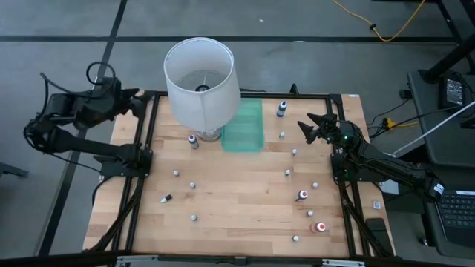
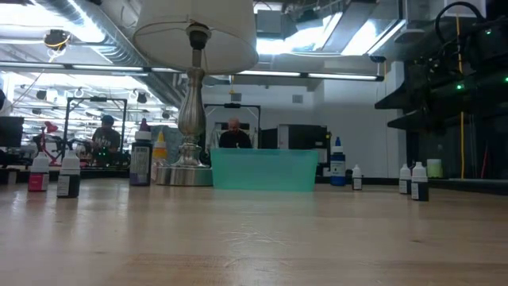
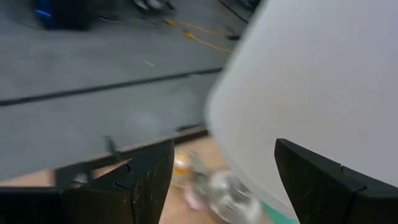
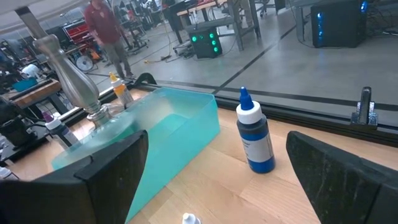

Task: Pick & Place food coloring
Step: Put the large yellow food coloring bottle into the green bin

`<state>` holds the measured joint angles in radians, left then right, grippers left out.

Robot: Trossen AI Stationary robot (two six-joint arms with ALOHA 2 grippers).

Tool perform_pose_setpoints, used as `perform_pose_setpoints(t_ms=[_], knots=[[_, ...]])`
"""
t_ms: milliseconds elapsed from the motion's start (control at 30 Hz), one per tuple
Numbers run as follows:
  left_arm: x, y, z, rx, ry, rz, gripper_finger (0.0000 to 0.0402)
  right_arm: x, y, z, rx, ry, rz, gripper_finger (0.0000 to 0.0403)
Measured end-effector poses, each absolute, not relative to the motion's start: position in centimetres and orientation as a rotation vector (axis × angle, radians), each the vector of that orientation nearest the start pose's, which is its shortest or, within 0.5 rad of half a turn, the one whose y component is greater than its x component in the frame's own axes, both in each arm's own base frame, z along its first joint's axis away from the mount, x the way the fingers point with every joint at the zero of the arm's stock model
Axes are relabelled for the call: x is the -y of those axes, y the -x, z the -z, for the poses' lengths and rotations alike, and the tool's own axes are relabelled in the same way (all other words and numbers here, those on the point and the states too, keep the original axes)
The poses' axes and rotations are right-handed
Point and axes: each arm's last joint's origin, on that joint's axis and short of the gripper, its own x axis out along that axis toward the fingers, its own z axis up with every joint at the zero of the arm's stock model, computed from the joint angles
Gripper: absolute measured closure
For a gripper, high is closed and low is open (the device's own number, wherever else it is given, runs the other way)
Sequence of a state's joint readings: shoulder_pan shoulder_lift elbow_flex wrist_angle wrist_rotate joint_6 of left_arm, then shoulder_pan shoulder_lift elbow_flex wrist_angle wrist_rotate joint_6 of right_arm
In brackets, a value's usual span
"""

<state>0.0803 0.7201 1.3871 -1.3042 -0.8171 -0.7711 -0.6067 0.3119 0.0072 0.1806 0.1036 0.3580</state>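
Food coloring (image 1: pixel 302 195) bottles scattered on tabletop (image 1: pixel 237 200), most upright, one (image 1: pixel 166 199) lying flat. Left end effector (image 1: pixel 138 100) and right end effector (image 1: pixel 306 127) open, empty.

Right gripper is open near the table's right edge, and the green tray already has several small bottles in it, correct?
Not quite. The right gripper is open near the right edge, but the green tray holds no bottles; the right wrist view shows its inside bare. The small bottles lie scattered on the table, as the high view shows.
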Motion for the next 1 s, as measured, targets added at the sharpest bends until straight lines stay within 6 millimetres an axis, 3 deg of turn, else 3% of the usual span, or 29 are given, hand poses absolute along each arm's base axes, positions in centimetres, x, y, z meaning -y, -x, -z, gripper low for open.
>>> perform_pose_setpoints(t_ms=[400, 600, 1000], knots=[[-3.6, -3.6, -40.9, -0.366, 0.29, -1.479, 0.0131, 6.9, -9.4, -15.6, 0.006, -0.374, 0.724, 0.0021], [-4.9, -4.9, -39.6, -0.468, 0.274, -1.617, 0.0131, 6.9, -9.4, -15.6, 0.006, -0.374, 0.724, 0.0021], [-9.2, -7.1, -36.7, -0.692, 0.347, -1.822, 0.0131, 6.9, -9.4, -15.6, 0.006, -0.374, 0.724, 0.0021]])
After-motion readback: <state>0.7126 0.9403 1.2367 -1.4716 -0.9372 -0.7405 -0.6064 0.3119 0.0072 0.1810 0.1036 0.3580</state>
